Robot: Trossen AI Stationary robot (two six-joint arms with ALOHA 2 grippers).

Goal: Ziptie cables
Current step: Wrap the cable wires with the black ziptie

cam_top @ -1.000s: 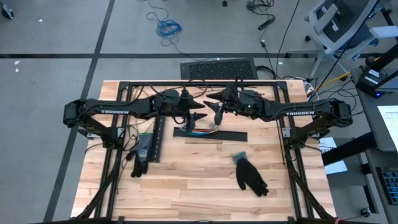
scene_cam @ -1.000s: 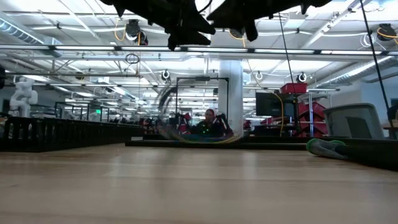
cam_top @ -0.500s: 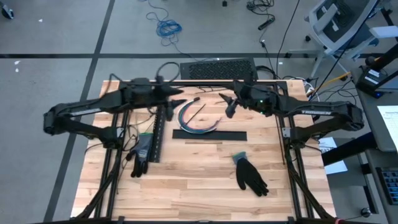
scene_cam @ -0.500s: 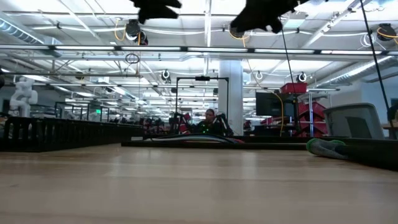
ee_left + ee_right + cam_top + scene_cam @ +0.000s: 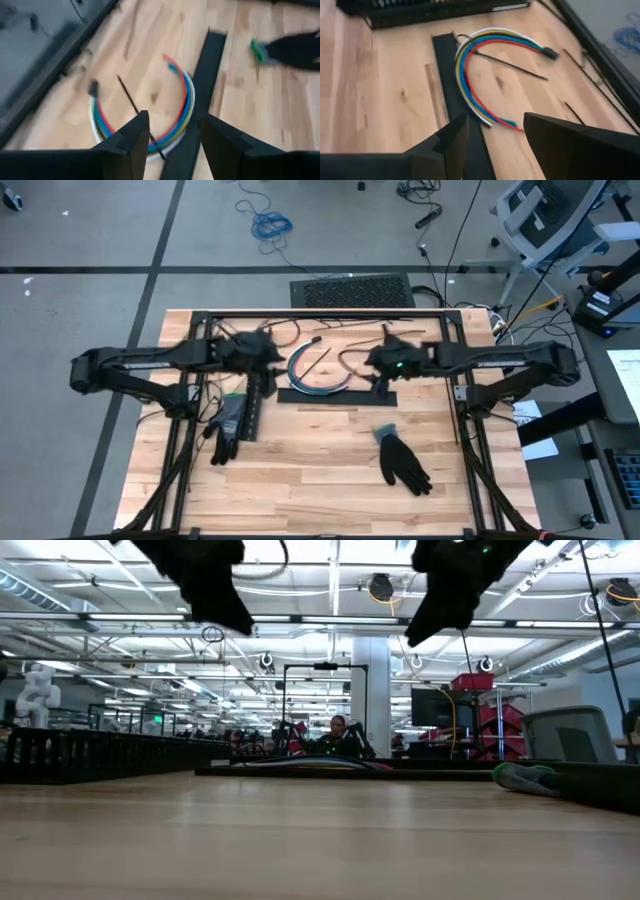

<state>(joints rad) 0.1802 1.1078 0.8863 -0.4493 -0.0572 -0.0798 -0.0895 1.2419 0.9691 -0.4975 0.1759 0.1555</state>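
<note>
High view: your cables (image 5: 318, 372) lie curved on the tabletop (image 5: 300, 470) – left hand (image 5: 268, 364) at 9 o'clock, right hand (image 5: 383, 372) at 3, flanking for a two-sided pickup, I'd judge.
Wrist views: both hands spread, empty; black zip tie (image 5: 509, 65) crosses the bundle.

Left arm (image 5: 130, 362): 'TROSSEN' can be read on it.
Right arm (image 5: 500, 357): 'TROSSEN' can be read on it too.
Counter (image 5: 320, 470): no labels, numbers or signs are readable.
Room behind, low view: no sign is legible.
</note>
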